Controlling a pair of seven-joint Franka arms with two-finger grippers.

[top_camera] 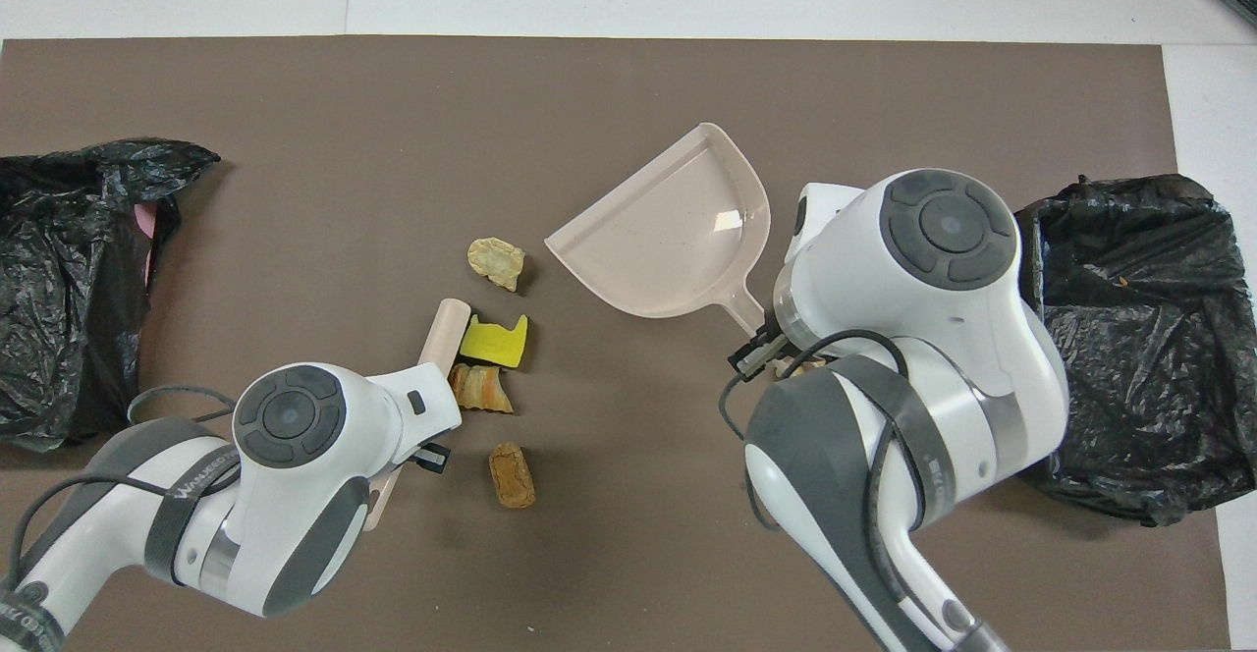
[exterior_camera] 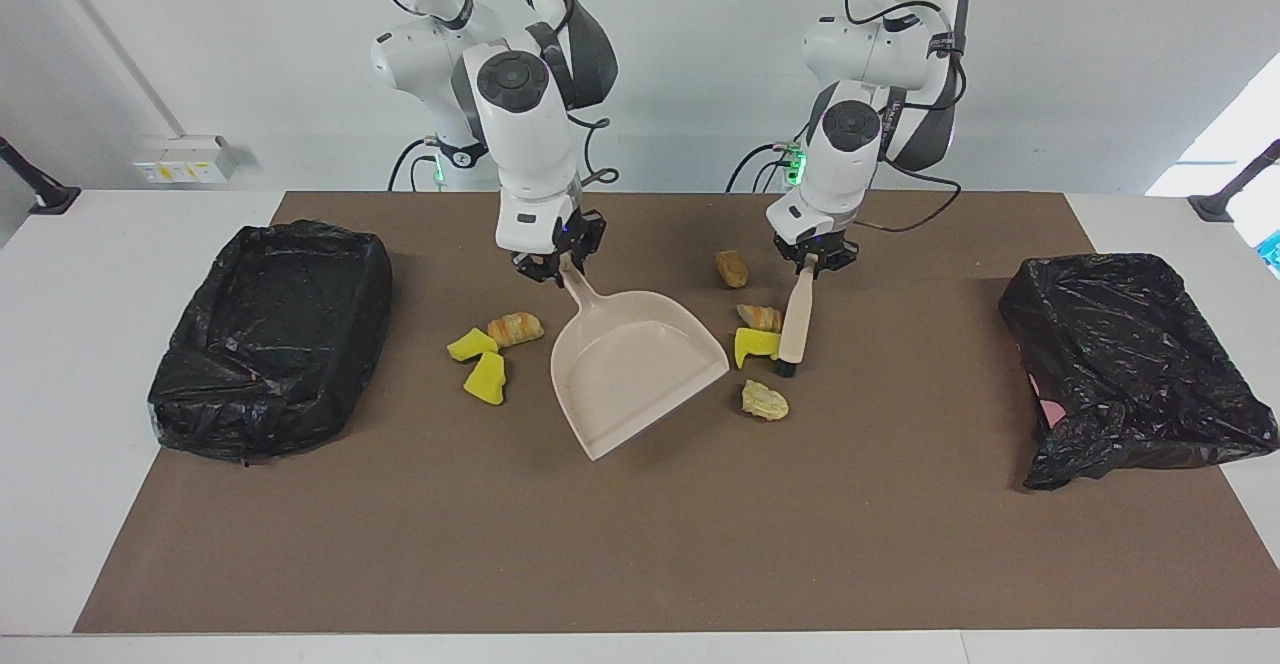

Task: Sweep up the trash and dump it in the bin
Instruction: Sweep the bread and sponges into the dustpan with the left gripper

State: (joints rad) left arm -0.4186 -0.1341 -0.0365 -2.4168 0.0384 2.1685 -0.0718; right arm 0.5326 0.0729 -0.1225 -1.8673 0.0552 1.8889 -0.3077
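Right claw (exterior_camera: 556,266) clamped on dustpan (exterior_camera: 630,369) handle, pan angled, mouth toward 4 o'clock in facing view; left claw (exterior_camera: 812,262) clamped on brush (exterior_camera: 797,322). Sweep low, push yellow wedge (exterior_camera: 757,346) and crust (exterior_camera: 760,317) into the mouth; tan lump (exterior_camera: 765,400) just beside. Dustpan empty; bin (exterior_camera: 270,334) looks empty.
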